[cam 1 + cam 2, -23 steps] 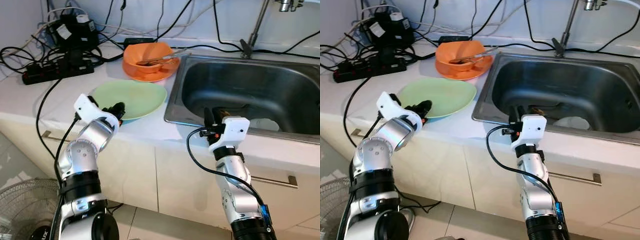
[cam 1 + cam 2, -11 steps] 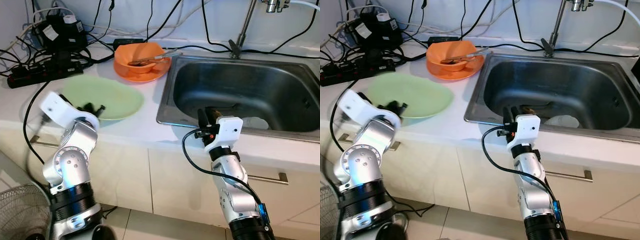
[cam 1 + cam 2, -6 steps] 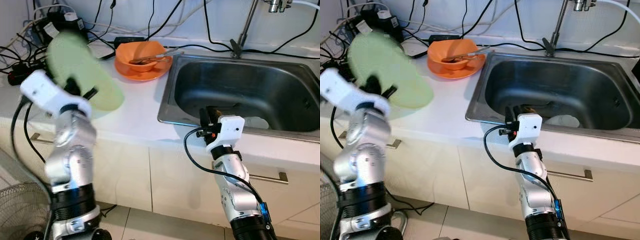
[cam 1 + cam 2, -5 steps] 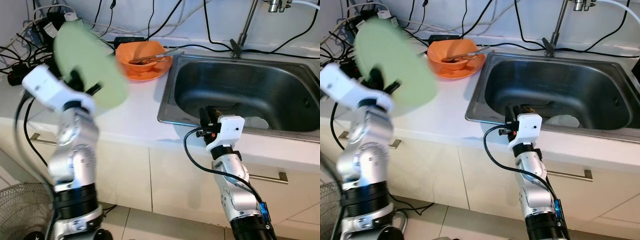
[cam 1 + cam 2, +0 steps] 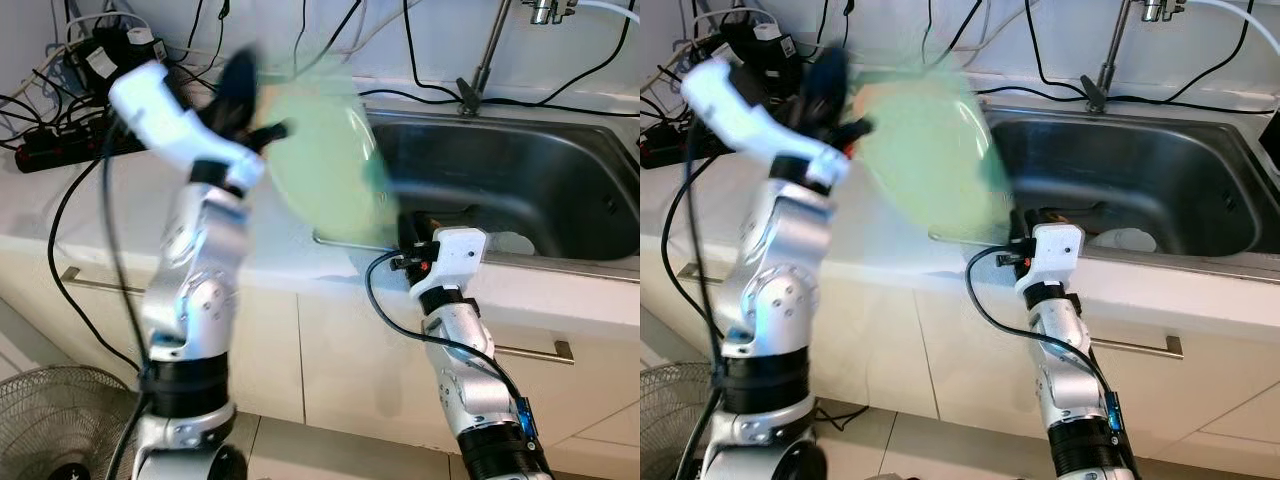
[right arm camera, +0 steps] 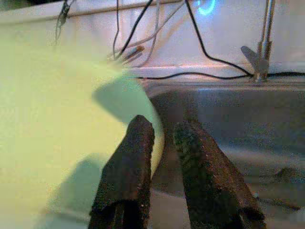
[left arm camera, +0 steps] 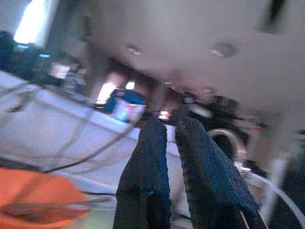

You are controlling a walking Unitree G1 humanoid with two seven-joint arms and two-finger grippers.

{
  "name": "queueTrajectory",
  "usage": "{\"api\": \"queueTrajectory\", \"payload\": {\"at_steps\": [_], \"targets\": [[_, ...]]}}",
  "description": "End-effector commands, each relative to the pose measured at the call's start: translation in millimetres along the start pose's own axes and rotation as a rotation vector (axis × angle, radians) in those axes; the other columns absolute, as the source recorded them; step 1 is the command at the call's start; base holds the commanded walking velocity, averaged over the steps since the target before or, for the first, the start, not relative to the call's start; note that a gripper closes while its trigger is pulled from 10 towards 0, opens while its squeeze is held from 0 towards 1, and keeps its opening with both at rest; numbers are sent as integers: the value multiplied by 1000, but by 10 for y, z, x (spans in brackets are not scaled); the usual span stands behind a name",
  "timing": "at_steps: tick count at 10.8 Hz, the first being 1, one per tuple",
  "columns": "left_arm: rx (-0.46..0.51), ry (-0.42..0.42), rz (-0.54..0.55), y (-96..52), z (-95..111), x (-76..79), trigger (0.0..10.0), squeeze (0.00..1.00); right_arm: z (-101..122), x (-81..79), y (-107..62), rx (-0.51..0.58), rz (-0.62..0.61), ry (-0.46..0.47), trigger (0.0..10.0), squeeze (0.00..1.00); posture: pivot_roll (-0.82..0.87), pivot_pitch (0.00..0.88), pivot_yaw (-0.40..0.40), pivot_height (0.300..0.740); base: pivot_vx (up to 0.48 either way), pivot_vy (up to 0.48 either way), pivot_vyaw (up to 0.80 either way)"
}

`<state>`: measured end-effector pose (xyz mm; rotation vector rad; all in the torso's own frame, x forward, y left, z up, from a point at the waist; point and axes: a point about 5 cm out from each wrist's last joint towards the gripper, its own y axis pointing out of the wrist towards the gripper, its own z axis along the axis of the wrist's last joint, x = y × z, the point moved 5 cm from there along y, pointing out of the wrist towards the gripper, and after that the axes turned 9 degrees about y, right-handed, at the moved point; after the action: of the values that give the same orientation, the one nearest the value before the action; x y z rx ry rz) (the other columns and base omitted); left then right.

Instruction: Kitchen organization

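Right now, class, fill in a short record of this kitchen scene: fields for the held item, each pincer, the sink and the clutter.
held item: none; green plate, blurred, tilted on edge above the sink's left rim
left pincer: raised, empty, off the plate
right pincer: at the sink's front rim, holding nothing
sink: steel, something pale at the bottom
clutter: cables on the left counter

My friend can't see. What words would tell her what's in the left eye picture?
The robot's left gripper is empty, beside a blurry green plate, tilted up on edge, over the left rim of a steel sink. The right gripper rests at the sink's front edge. Black cables lie on the white counter behind.
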<state>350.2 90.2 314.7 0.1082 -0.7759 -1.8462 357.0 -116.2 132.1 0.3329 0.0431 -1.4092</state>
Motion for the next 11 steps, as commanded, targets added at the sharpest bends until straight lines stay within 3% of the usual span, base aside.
{"api": "queueTrajectory", "payload": {"at_steps": [1, 2, 4, 8, 10, 11], "targets": [[-10, -18, -48, 23, -38, 84, 10000, 0, -41, -12, 19, -20, 1, 2, 10000, 0, 59, 0, 75, 740, 0, 0, 0], [-26, -62, -59, 25, -133, 96, 10000, 0, -26, -1, 33, -13, -7, 3, 10000, 0, 45, 0, 81, 740, 0, 0, 0], [-48, -74, -79, 7, -204, 124, 10000, 0, 18, 42, 36, 5, -23, -2, 10000, 0, 33, 0, 90, 740, 0, 0, 0], [-91, -70, -57, -101, -314, 18, 10000, 0, 5, 68, 34, 3, -25, -7, 10000, 0, 33, 0, 91, 740, 0, 0, 0], [-146, -36, -20, -228, -354, -212, 10000, 0, -3, 66, 31, 2, -26, -8, 10000, 0, 35, 0, 100, 740, 0, 0, 0], [-169, -50, 50, -325, -314, -467, 10000, 1000, -30, 65, 11, -5, -26, -5, 10000, 0, 48, 0, 101, 740, 0, 0, 0]]}}
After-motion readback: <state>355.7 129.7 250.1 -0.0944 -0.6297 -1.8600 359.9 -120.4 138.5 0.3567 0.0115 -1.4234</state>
